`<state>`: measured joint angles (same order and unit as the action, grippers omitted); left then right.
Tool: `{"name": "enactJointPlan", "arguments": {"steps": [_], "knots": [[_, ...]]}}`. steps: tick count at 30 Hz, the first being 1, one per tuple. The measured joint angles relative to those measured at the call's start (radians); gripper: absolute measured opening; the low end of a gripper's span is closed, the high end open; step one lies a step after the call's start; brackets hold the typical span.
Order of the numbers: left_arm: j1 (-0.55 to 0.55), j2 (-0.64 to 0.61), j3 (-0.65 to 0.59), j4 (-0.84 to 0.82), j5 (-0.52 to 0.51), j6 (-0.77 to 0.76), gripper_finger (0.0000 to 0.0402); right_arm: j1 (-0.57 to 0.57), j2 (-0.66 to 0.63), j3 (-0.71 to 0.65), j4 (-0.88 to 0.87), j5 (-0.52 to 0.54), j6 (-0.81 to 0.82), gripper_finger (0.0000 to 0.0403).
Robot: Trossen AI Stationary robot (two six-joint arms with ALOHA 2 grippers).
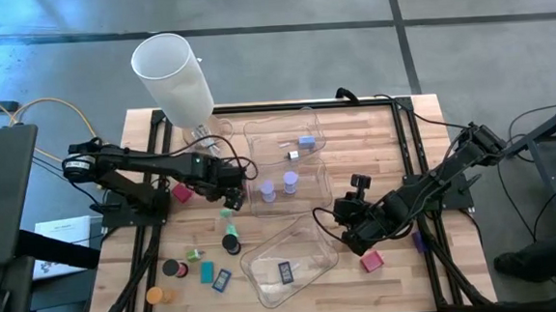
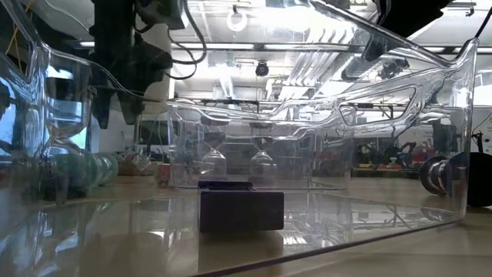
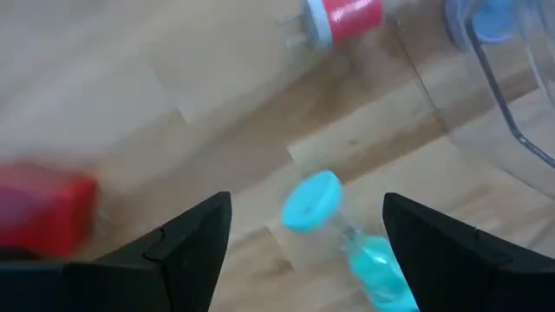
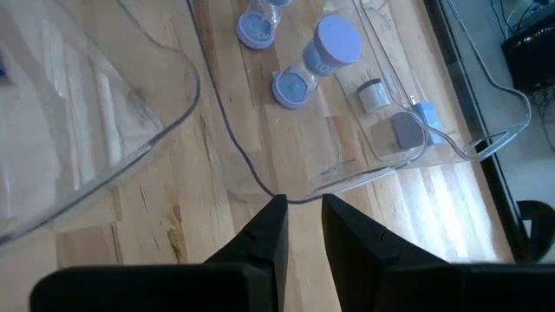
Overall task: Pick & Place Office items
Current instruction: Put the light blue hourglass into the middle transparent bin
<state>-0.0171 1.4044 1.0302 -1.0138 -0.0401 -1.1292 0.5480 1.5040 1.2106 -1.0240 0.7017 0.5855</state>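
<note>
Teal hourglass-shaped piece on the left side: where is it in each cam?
High view: teal hourglass piece on bare wood, under the left gripper.
Left wrist view: lying between the open fingers.
Low view: cannot tell; only blurred teal seen through the tray wall.
Right wrist view: not in it.
Shared landmark: red block beside it.

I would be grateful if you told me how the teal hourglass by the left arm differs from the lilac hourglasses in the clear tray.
The teal hourglass lies on the bare table between the open fingers of the left hand; the lilac hourglasses sit inside a clear tray. The teal one is a single piece, the lilac ones number at least two. Both have round end caps in their own colour.
</note>
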Motion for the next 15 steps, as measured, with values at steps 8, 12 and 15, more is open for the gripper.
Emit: {"name": "enactJointPlan", "arguments": {"steps": [8, 12, 15], "knots": [[-0.132, 0.000, 0.000, 0.000, -0.010, -0.290, 0.0293, 0.000, 0.000, 0.000, -0.001, -0.004, -0.084, 0.0061], [-0.199, 0.000, 0.000, 0.001, -0.047, -0.422, 0.0293, 0.000, 0.000, 0.000, -0.014, -0.005, -0.093, 0.0061], [-0.230, 0.000, 0.000, 0.008, -0.067, -0.491, 0.0293, 0.000, 0.000, 0.000, -0.020, -0.007, -0.093, 0.0062]]}}
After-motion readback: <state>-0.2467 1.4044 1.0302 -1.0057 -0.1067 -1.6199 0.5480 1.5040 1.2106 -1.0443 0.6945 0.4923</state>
